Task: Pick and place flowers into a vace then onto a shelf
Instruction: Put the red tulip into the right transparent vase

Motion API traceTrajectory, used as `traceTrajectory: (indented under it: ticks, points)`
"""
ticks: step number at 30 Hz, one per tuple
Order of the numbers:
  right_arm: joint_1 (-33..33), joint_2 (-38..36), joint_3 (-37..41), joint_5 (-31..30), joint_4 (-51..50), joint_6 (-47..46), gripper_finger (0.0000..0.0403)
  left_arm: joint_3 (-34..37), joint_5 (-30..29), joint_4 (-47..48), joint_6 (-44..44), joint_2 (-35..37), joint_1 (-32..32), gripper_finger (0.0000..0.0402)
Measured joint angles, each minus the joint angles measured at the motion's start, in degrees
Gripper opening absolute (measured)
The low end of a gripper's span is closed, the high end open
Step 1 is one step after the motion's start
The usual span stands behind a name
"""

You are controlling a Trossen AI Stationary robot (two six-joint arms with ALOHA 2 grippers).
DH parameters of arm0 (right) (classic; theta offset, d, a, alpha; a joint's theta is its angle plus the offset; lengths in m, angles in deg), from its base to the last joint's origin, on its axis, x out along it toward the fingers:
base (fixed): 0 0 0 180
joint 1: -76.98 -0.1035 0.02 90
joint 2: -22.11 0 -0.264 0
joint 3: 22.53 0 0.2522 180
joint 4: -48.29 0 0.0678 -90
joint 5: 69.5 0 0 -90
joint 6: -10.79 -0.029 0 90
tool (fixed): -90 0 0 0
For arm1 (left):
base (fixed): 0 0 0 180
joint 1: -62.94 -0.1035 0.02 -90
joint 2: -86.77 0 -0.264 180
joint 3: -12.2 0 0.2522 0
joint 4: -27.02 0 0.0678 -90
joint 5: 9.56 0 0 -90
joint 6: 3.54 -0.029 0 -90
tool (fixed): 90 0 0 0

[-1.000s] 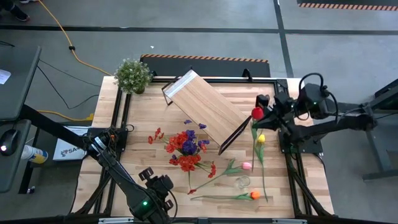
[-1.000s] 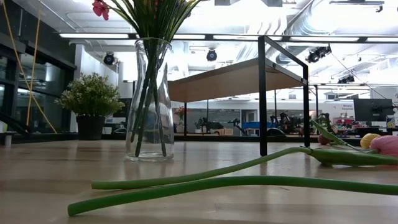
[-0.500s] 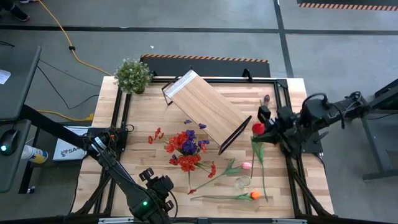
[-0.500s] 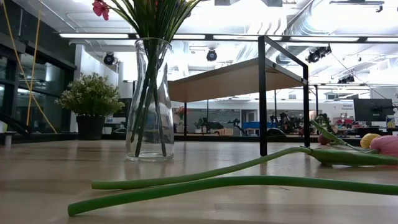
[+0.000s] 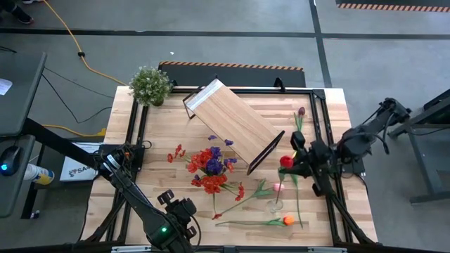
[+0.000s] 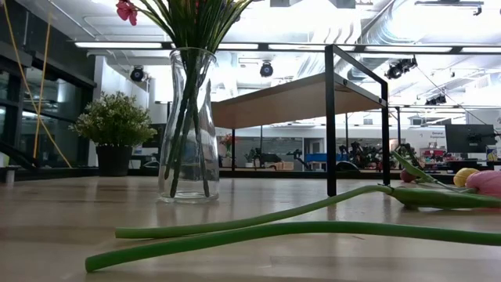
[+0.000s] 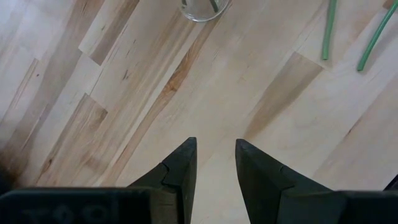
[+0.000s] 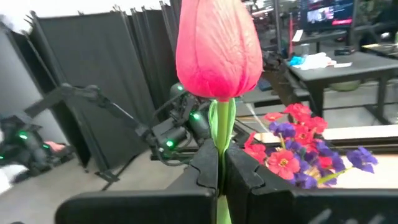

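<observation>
Right end effector [image 8: 219, 163] grips a red tulip [image 8: 218, 48]; glass vase [image 6: 188, 125] holds flowers [image 5: 211, 167].

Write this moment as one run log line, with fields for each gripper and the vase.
right gripper: shut on red tulip, right of vase | left gripper: open, empty, above table | vase: holds flowers, on table

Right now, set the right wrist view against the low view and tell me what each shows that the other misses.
Only the right wrist view shows the right gripper shut on the red tulip by its stem, with the left arm beyond. Only the low view shows the glass vase, the shelf, the potted plant and two long stems lying on the table. Both show the bouquet, though the low view mostly catches its stems.
</observation>
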Motion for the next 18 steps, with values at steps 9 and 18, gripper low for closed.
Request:
traceTrajectory:
  ticks: [9, 18]
  points:
    - [-6.1, 1.5, 0.0, -11.3, 0.0, 3.5, 0.0, 0.0, 0.0, -0.1, -0.2, 0.0, 0.0, 0.0145]
    - [-9.6, 1.5, 0.0, -18.2, -1.8, 3.2, 0.0, 0.0, 0.0, -0.1, -0.6, 0.0, 0.0, 0.0145]
